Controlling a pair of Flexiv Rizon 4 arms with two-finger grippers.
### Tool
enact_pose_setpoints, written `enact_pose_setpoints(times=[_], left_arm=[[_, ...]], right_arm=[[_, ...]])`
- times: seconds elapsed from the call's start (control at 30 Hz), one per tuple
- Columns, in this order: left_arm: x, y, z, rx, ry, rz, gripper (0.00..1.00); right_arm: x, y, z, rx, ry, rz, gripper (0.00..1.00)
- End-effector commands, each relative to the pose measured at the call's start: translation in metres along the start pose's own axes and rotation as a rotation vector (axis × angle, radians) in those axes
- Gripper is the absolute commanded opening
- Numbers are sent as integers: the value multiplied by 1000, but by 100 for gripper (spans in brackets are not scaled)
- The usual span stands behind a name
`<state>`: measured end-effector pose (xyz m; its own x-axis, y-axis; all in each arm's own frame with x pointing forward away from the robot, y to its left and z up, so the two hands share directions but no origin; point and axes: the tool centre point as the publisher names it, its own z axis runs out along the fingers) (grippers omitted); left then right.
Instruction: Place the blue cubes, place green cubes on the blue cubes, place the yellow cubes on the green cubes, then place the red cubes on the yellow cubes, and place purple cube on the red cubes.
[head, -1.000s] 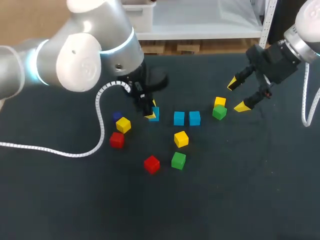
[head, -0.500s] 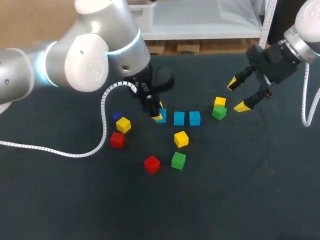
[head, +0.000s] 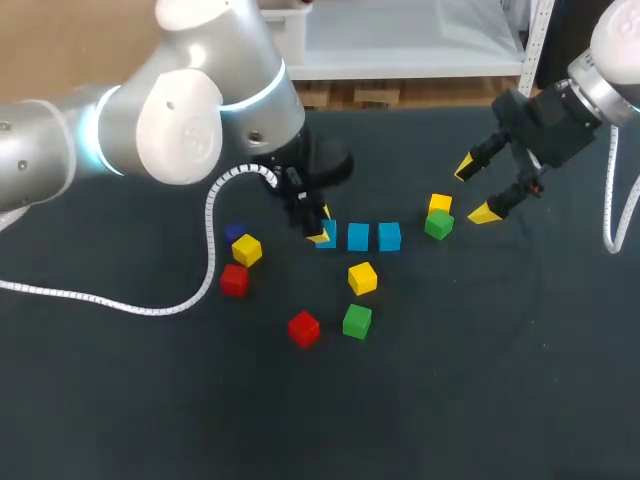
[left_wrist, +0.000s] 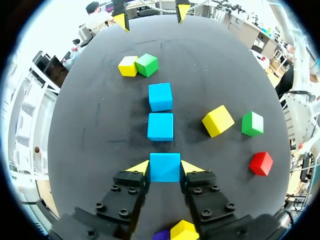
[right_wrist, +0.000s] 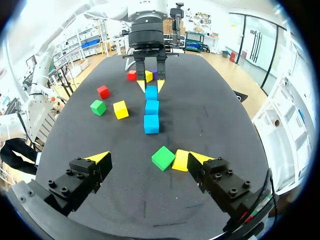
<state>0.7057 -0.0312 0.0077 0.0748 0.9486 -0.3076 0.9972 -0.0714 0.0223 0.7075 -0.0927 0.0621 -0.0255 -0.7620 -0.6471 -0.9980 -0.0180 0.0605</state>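
Dark worktop (head: 450, 380): row of three plain, sharp-edged blue cubes (left_wrist: 160, 126). My left end effector (left_wrist: 165, 166) grips the nearest cube (left_wrist: 165, 168); my right end effector (right_wrist: 150, 158) stands open.

Bright, even light with faint, soft shadows.

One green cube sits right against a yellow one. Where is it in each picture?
Head view: green cube, right of the blue row.
Left wrist view: green cube, far ahead, past the blue row's end.
Right wrist view: green cube, under the right gripper.
Shared landmark: the blue row, three cubes in line.
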Motion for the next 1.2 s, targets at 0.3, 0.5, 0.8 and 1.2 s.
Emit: enact_pose_setpoints(times=[0.3,0.5,0.8,1.2], left_arm=[[1,4,6,20,1,-4,0],[2,5,7,21,2,-6,0],[2,7,7,22,-6,-6,0],[1,7,10,34,-8,-8,0]], right_arm=[[0,0,0,0,-2,-1,100],[0,0,0,0,-2,-1,100],[0,0,0,0,-2,-1,100],[0,0,0,0,-2,-1,100]])
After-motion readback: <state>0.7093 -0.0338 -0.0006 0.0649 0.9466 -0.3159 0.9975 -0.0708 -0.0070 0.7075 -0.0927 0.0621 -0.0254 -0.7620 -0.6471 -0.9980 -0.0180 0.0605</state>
